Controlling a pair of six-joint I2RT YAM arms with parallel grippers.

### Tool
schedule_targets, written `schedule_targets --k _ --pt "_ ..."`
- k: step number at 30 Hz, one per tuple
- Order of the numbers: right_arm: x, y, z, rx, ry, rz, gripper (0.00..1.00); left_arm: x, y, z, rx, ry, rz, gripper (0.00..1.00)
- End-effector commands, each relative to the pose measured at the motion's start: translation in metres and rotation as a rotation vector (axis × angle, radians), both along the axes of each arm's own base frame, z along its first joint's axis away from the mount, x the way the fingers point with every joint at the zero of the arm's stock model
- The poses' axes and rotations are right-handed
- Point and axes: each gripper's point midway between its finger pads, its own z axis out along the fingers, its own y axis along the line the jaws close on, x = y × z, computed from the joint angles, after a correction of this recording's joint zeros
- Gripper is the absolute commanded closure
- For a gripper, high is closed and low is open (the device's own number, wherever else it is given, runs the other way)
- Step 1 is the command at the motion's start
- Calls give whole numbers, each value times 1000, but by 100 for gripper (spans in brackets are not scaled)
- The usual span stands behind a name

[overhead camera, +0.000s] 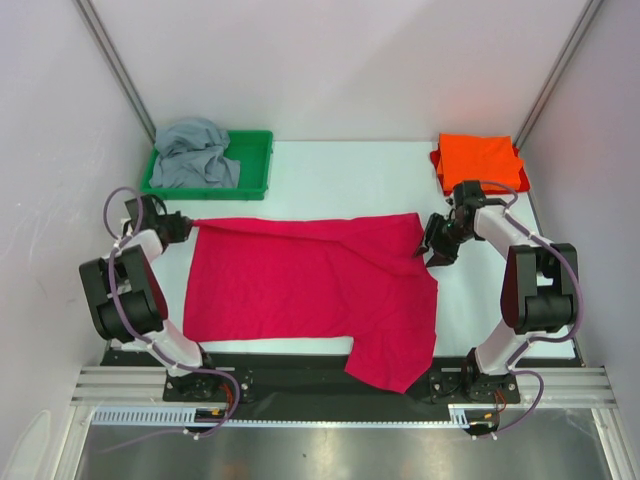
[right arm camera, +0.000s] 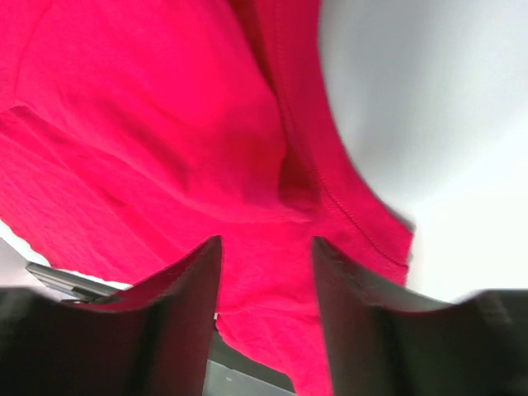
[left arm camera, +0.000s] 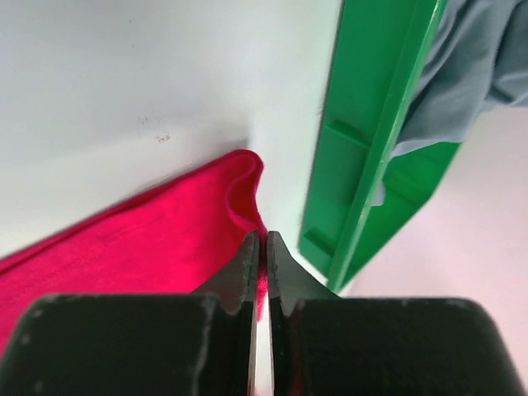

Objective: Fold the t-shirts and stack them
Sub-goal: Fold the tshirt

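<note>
The crimson-pink t-shirt (overhead camera: 310, 285) lies spread across the table, one part hanging over the near edge. My left gripper (overhead camera: 183, 228) is shut on its far left corner; in the left wrist view (left arm camera: 264, 247) a sliver of the crimson cloth (left arm camera: 148, 239) shows pinched between the closed jaws. My right gripper (overhead camera: 432, 245) is open just above the shirt's far right edge; in the right wrist view (right arm camera: 266, 247) the crimson cloth (right arm camera: 165, 124) lies below the spread jaws. The orange t-shirt (overhead camera: 478, 160) lies folded at the back right. The grey t-shirt (overhead camera: 195, 155) lies crumpled in the tray.
A green plastic tray (overhead camera: 256, 170) stands at the back left, close beside my left gripper; its wall (left arm camera: 371, 165) and the grey cloth (left arm camera: 470, 58) show in the left wrist view. White walls enclose the table on three sides.
</note>
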Motion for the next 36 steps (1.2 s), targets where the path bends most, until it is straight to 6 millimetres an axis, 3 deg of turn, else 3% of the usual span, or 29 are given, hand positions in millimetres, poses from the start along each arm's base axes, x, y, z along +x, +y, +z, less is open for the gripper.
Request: schedule_targets --k 1,4,11,21,26,32,36 --pt "7 3 8 36 -42 -19 52 -6 10 -9 112 82 -97 94" --pt "7 6 -2 61 -27 -29 53 -5 13 -9 154 95 -135 96" --pt "13 4 -23 38 -17 0 44 -2 10 -15 187 110 -218 97" --pt "17 12 -28 52 -15 19 51 6 10 -12 270 118 -331 98" --pt "15 22 -20 93 -7 15 64 12 9 -10 320 125 -399 98" --pt "22 31 7 165 -17 -18 100 21 0 -3 401 140 -492 98" --pt "36 33 36 220 -24 -56 100 24 -5 -1 435 152 -538 98"
